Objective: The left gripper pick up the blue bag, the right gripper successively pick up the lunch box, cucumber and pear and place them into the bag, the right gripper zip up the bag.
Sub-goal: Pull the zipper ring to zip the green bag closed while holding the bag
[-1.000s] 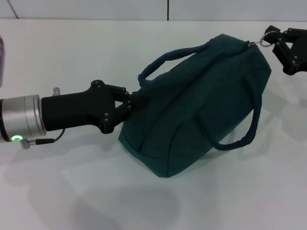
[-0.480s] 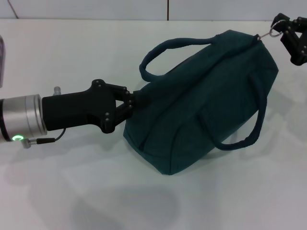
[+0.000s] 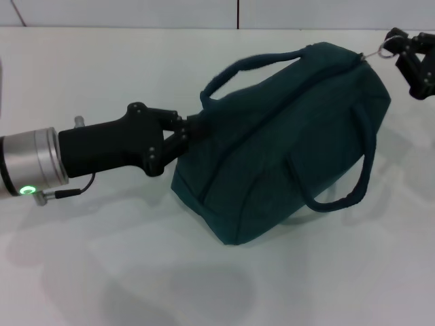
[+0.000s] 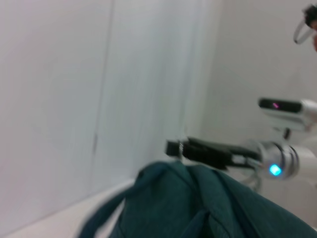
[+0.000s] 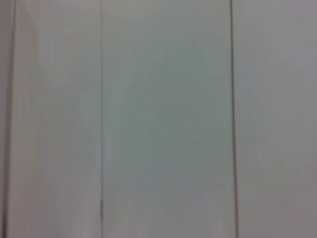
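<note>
- While the large dark teal fabric bag [image 3: 285,136] rests on the white table [image 3: 102,272], one end is clamped by the black left gripper with silver wrist [image 3: 182,136], so the bag is anchored.
- At the opposite end, the ring zip pull [image 3: 385,49] is pinched by the boxy black right gripper [image 3: 401,51], giving counter-tension along the zip line.
- Both cord handles [image 3: 340,183] hang loose; the bag appears zipped shut.
- Lunch box, cucumber and pear are not visible.
</note>
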Motion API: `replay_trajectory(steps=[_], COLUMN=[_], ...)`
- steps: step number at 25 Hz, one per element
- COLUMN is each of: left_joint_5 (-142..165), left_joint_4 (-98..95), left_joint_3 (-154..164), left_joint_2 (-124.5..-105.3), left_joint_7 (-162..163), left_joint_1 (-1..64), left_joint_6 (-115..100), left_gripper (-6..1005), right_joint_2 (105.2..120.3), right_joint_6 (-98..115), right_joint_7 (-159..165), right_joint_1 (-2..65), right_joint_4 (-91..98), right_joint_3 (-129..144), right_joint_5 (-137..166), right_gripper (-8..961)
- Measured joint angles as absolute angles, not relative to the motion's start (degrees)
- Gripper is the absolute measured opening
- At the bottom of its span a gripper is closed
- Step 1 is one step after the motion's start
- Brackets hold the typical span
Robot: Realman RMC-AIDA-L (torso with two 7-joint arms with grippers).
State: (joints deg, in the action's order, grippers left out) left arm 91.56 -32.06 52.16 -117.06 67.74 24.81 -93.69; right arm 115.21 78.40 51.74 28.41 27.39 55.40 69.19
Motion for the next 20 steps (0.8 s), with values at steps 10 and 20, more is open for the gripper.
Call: replay_trajectory(steps=[10,20], left_joint_5=[91.1,93.3], left_joint_4=[-32.3,-40.0], left_joint_3=[49.7,50.2], left_joint_2=[-117.43,-117.31], left_joint_7=[72.0,84.0], left_joint_1=[26.5,28.3], left_joint_6=[-93.3,-93.1], left_gripper=[67,522], right_joint_2=[114.98,114.51], right_joint_6=[80.8,80.6], right_joint_7=[55.5,58.0], right_joint_1=[28.8,28.5], right_joint_4=[27.7,28.0], right_joint_3=[57.9,57.9], right_joint_5=[69.7,70.1], right_gripper=[9,8])
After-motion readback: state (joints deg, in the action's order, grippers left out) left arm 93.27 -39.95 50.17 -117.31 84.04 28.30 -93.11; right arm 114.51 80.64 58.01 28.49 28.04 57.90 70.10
